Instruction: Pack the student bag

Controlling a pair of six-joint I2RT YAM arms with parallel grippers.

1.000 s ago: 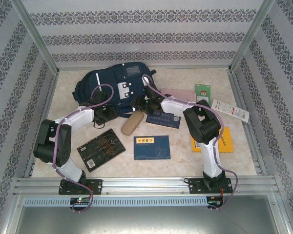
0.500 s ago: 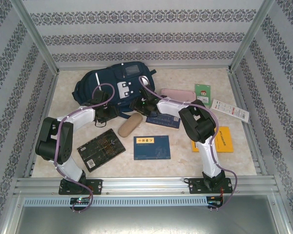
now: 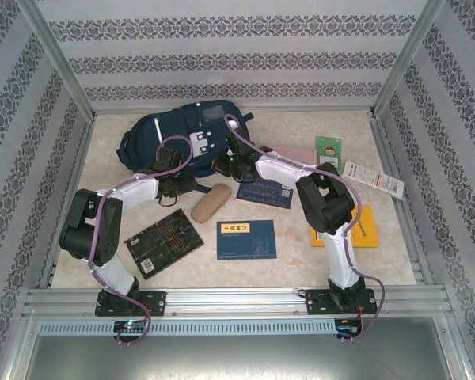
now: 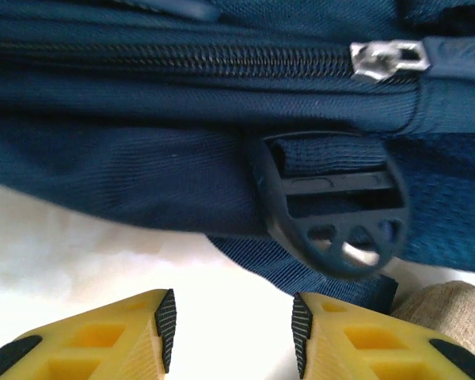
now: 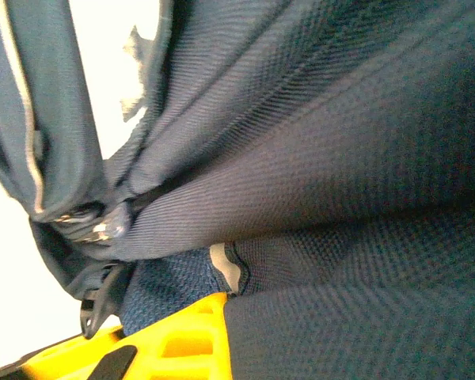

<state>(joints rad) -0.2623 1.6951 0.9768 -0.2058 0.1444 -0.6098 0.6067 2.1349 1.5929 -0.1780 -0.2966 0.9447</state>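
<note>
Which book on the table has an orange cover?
The rightmost book, partly hidden by the right arm; the other three are black or blue.

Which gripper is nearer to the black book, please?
Left. The left gripper is at the near edge of the student bag, just beyond the black book; the right gripper is farther right, against the bag's side.

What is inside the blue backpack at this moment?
Nothing of its inside shows. In the left wrist view, the zipper of the student bag looks closed up to the slider. The fabric covers whatever the bag holds.
</note>
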